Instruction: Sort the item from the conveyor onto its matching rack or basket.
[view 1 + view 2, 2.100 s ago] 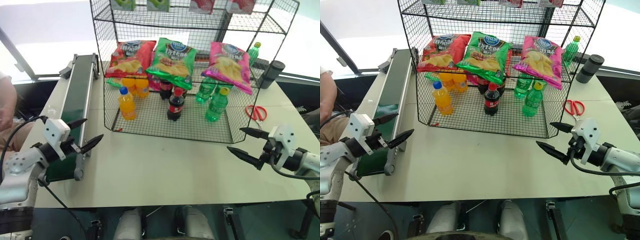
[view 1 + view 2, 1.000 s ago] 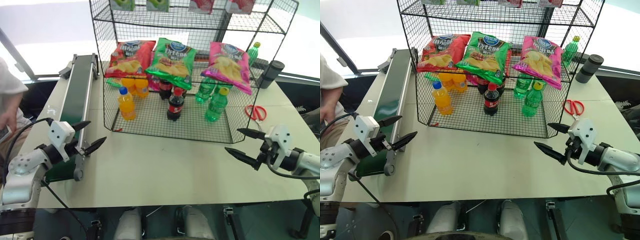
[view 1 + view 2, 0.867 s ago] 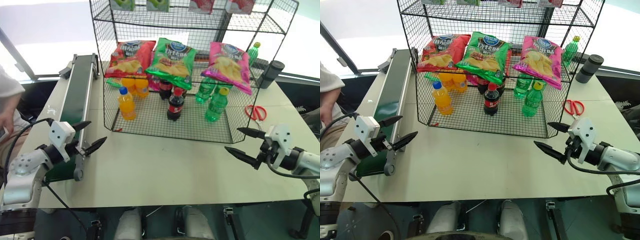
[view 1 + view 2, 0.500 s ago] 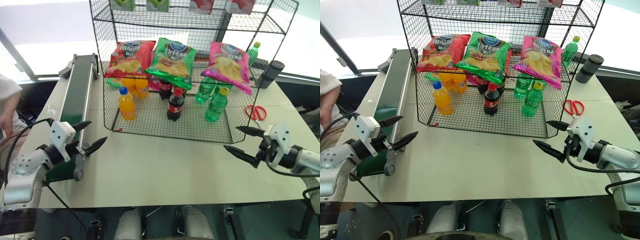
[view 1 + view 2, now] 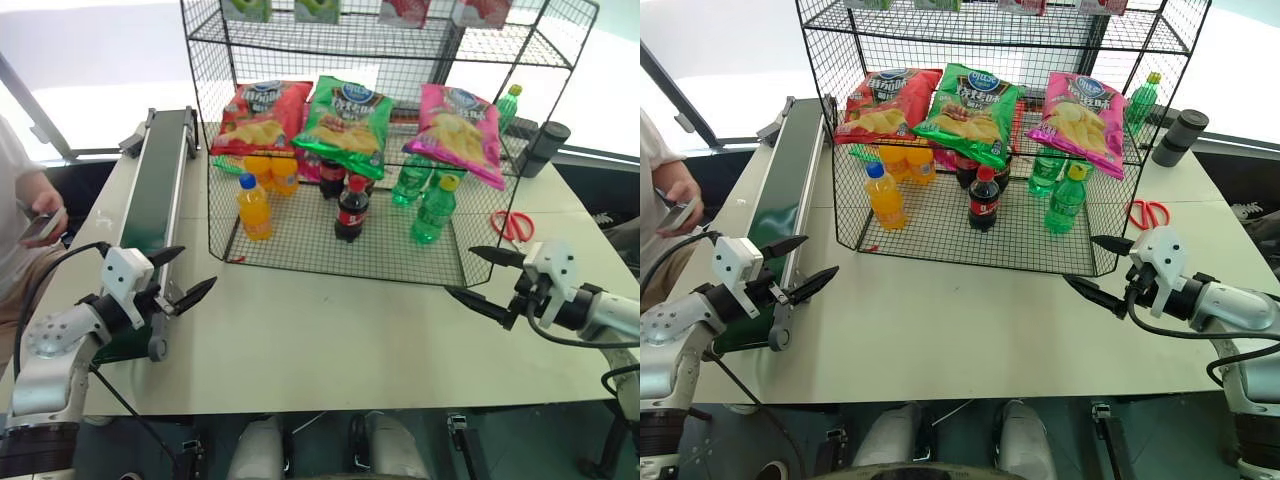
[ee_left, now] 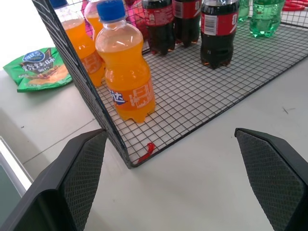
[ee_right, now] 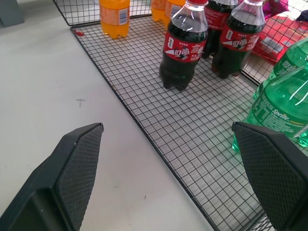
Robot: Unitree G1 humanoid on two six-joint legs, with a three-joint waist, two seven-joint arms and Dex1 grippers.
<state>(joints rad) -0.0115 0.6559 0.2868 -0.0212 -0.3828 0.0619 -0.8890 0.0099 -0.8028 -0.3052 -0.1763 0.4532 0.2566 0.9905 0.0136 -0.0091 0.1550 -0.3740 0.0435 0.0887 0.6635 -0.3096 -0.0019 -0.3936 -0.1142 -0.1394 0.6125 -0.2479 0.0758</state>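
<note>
The magenta-pink crisp bag (image 5: pixel 457 130) is leaning on the rack (image 5: pixel 330 245) shelf's right end. Both the left gripper (image 5: pixel 180 278) and right gripper (image 5: pixel 480 280) are hovering spread wide, grasping nothing. The left wrist view is revealing a small green packet (image 6: pixel 41 70) lying outside the rack's corner.

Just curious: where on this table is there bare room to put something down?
The white table is bare in front of the wire rack, between the two open claws. The green belt is also bare. The rack floor has bare room in front of and between the bottles.
</note>
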